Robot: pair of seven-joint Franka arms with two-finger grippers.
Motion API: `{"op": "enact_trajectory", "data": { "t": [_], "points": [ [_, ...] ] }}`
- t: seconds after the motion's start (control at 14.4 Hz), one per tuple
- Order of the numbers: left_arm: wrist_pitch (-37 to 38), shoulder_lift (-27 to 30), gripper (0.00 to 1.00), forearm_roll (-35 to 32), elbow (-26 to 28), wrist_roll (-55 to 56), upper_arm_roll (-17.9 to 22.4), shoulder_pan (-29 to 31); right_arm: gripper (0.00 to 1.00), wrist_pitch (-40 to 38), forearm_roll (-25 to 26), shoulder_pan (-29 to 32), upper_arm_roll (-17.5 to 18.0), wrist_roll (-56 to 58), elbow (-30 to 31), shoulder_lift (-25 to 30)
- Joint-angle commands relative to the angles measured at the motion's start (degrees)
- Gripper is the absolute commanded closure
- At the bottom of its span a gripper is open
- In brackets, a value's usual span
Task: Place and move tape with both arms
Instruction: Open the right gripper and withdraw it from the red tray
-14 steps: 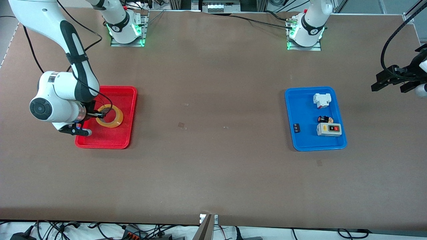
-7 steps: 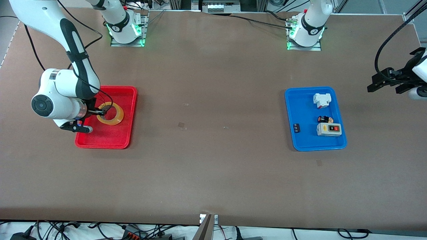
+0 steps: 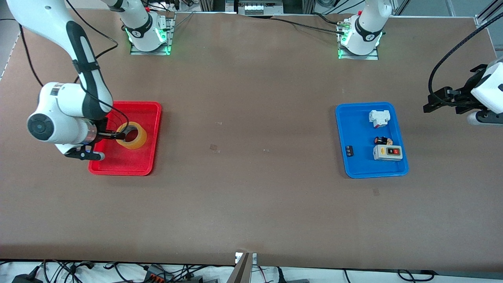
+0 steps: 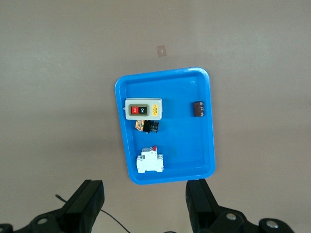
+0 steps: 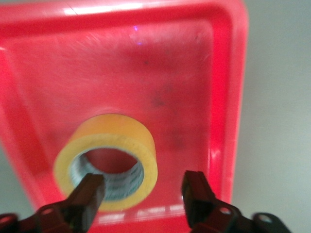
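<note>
Progress: tape (image 3: pixel 131 135) lies in the red tray (image 3: pixel 151 118), so the placing step looks done; judged from this, any onward move of the tape by the other arm is not yet begun.
Tape position: flat on the tray floor, ring hole up, near the tray's middle, slightly toward the left arm's end of the table; wrist view shows it whole, untouched by either finger.
Right gripper (image 3: pixel 117 135): just over the tape inside the red tray; fingers (image 5: pixel 87 196) spread apart, one each side of the roll's nearer rim, grasping nothing; released.
Left gripper (image 3: pixel 444 103): over bare table (image 3: pixel 251 196) by the left arm's edge, well apart from the tape; fingers (image 4: pixel 87 206) spread wide, empty; this arm waits.
Red tray contents: tape only; nothing else visible.
Blue tray (image 3: pixel 353 169): toward the left arm's end of the table; holds four small parts, none of them the task's thing.
Blue tray item 1: white breaker (image 3: pixel 379 118), farthest from the front camera.
Blue tray item 2: small black-and-orange part (image 3: pixel 382 140), between breaker and switch box.
Blue tray item 3: grey switch box (image 3: pixel 387 153) with red button, nearest the front camera.
Blue tray item 4: small dark block (image 3: pixel 349 151), beside the switch box, apart from it.
Remaining: judged, the tape's transfer across the table; the destination cannot be told from the views.
</note>
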State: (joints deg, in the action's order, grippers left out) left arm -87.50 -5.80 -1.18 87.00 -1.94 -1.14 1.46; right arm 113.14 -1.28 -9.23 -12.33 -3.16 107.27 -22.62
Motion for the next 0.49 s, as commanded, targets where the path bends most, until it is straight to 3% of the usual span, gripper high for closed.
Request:
{"op": "enact_trajectory", "data": {
  "t": [0.0, 0.14, 0.42],
  "points": [
    [0.2, 0.3, 0.00, -0.5, -0.6, 0.6, -0.4, 0.2, 0.00, -14.7, -0.2, 0.4, 0.5, 1.2, -13.2, 0.7],
    [0.2, 0.4, 0.00, -0.5, -0.6, 0.6, -0.4, 0.2, 0.00, -21.7, -0.7, 0.4, 0.8, 2.1, -21.5, 0.7],
    [0.3, 0.5, 0.00, -0.5, -0.6, 0.5, -0.4, 0.4, 0.00, -23.7, -1.0, -2.1, 1.0, 2.9, -32.0, 0.8]
  ]
}}
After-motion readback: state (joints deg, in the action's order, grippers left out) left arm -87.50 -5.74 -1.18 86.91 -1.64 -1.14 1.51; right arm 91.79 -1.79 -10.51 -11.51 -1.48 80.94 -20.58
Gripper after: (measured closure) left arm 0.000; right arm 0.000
